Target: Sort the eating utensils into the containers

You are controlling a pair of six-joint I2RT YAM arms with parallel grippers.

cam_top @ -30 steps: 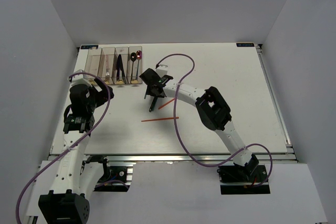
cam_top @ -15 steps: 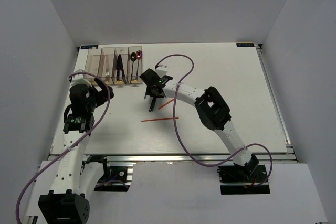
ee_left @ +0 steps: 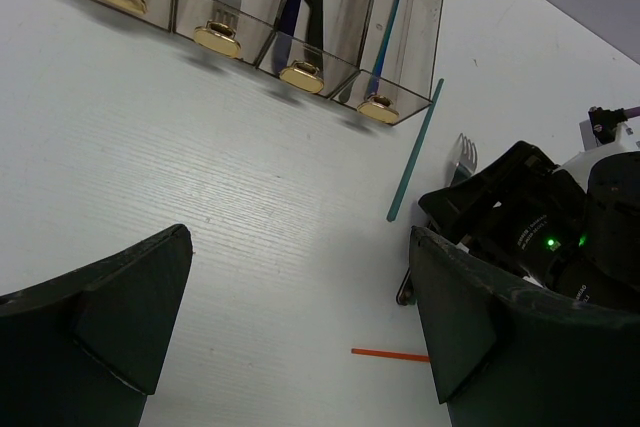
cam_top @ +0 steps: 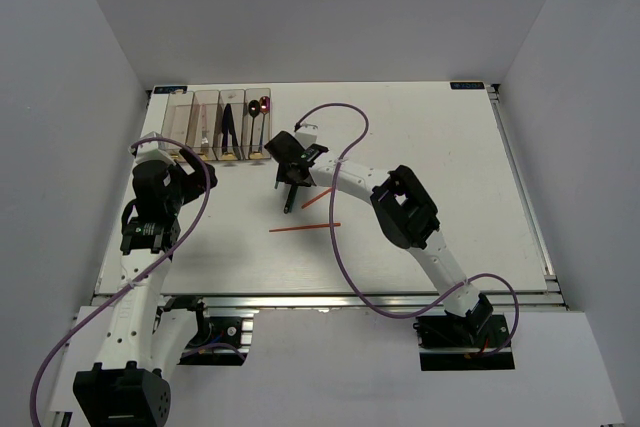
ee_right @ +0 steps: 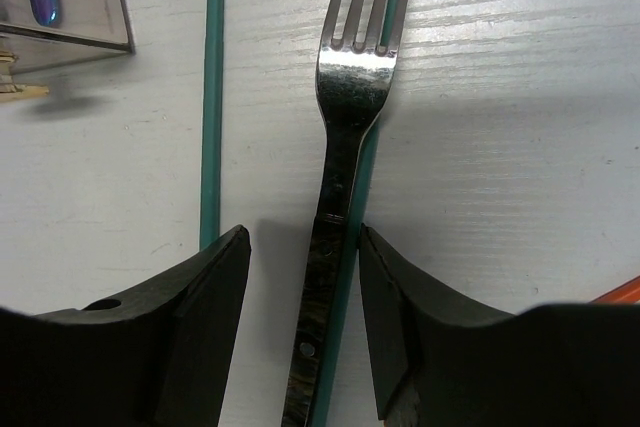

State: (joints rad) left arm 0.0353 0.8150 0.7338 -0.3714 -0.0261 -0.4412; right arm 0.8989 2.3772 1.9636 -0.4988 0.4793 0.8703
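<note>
My right gripper [cam_top: 289, 163] [ee_right: 303, 247] is open and low over a fork [ee_right: 350, 97] with silver tines and a dark handle; one finger stands on each side of the handle. One green chopstick [ee_right: 361, 187] lies along the fork's right side and partly under it. Another green chopstick [ee_right: 212, 97] lies to its left and also shows in the left wrist view [ee_left: 415, 152]. Two red chopsticks [cam_top: 305, 228] [cam_top: 318, 198] lie nearer the front. The clear containers [cam_top: 217, 125] [ee_left: 250, 7] hold a fork, a dark blue knife and spoons. My left gripper [cam_top: 195, 176] [ee_left: 300, 287] is open and holds nothing.
The right arm's purple cable [cam_top: 345, 112] loops over the table behind the gripper. A corner of the rightmost container [ee_right: 70, 7] stands close to the right gripper's left. The table's left edge [cam_top: 125, 197] runs beside the left arm.
My right gripper has edged slightly toward the far left over the fork. The left arm and the utensils have not moved.
</note>
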